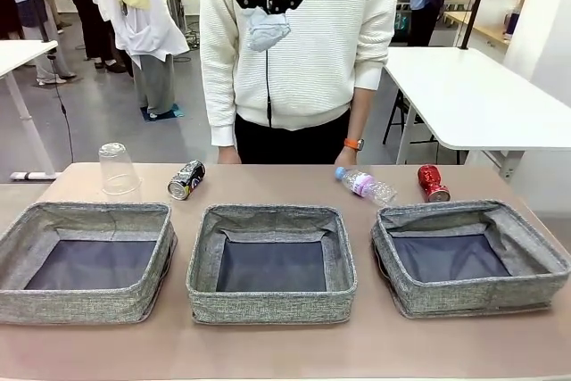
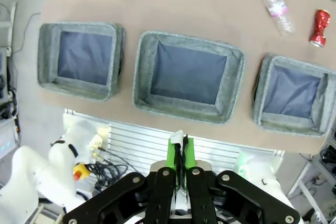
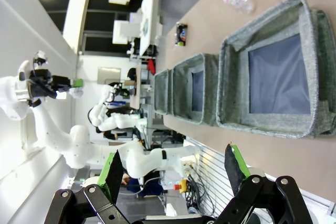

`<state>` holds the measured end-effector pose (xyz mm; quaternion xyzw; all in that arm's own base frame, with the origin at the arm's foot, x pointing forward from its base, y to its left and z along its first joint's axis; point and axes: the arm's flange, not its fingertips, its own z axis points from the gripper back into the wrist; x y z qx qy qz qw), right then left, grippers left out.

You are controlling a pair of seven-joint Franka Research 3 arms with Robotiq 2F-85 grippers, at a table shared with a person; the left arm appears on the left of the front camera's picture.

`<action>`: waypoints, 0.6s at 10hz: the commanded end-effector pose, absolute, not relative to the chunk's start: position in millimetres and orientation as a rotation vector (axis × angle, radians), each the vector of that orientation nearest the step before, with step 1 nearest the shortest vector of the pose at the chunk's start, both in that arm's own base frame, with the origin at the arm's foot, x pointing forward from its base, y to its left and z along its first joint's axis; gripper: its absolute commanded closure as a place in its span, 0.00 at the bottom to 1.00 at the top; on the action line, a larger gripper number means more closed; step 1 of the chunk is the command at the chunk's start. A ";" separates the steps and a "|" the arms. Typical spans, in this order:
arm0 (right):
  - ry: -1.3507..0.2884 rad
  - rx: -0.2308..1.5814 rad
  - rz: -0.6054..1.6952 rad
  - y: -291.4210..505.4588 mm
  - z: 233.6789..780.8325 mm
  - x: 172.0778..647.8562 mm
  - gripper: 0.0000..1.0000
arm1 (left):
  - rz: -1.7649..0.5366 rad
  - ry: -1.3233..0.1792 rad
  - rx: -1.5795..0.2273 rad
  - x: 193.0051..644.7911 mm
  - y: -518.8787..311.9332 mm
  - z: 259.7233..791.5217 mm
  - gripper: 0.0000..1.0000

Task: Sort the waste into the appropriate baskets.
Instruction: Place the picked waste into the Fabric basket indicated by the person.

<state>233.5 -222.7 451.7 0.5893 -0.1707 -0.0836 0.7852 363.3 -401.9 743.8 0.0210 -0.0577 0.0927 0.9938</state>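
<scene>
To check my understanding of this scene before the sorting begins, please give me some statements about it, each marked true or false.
All three baskets are empty. True.
The clear plastic cup stands upside down. True.
The red can lies inside a basket. False: it is on the table, behind the right basket.
The right gripper is shut. False: its jaws stand wide open.
The bottle lies between the black-silver can and the red can. True.
</scene>
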 end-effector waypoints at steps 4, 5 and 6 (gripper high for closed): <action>-0.395 1.282 -0.161 -221.4 452.8 235.4 0.00 | 0.195 -0.110 0.030 363.8 -399.2 745.8 0.95; -0.395 1.282 -0.161 -221.4 452.8 235.4 0.00 | 0.195 -0.110 0.030 363.8 -399.2 745.8 0.95; -0.395 1.282 -0.161 -221.4 452.8 235.4 0.00 | 0.195 -0.110 0.030 363.8 -399.2 745.8 0.95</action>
